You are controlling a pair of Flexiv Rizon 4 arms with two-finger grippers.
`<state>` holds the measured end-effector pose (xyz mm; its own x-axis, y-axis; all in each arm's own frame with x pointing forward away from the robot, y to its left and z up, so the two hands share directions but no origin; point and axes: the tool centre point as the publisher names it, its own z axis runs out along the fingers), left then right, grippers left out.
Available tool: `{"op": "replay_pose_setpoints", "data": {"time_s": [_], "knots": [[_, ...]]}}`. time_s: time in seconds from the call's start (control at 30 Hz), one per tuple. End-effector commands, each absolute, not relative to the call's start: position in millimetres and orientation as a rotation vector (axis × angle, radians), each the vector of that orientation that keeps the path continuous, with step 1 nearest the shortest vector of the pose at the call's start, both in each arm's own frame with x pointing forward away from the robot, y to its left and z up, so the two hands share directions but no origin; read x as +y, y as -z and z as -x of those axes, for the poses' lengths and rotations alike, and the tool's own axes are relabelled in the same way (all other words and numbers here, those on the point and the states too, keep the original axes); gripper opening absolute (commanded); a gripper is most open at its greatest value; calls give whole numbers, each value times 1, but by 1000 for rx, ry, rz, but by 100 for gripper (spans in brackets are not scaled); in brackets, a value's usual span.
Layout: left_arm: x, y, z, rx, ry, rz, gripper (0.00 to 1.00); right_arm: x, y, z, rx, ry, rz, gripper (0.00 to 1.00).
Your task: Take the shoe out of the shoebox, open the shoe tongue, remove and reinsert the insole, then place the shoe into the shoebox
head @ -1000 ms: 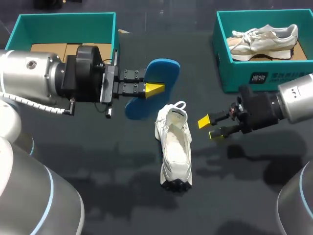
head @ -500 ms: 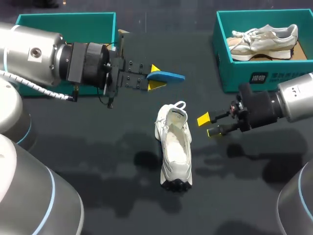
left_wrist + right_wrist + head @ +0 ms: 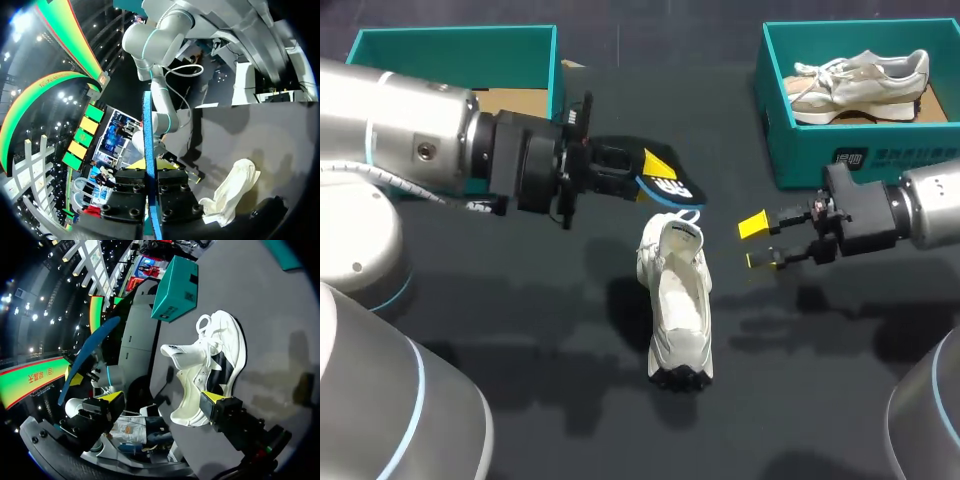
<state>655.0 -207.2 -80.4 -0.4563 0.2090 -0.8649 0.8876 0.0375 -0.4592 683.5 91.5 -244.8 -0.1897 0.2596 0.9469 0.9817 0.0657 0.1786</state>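
Shoe (image 3: 676,300) lay mid-table (image 3: 520,390), matte dark top. White, smooth upper, tongue flipped open, lace loop and toe far, heel near. Insole (image 3: 665,182) was thin, flat and blue-edged with a dark printed face up. Left jaws were clamped on it, holding it over the shoe's toe end. Right jaws were open and empty, just right of the shoe. Teal cardboard shoebox (image 3: 455,45) sat far left. Second box (image 3: 800,150), far right, held a beige sneaker (image 3: 860,80).
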Motion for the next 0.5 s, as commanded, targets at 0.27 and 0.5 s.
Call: {"op": "replay_pose_setpoints", "data": {"time_s": [0.27,0.5], "knots": [[-211,93,-656,1665,1462,-1092,0,92,249,-684,-1564,1178,1275,100],[-210,119,-663,1526,1261,-1189,0,93,235,-695,-1525,1220,1213,100]]}}
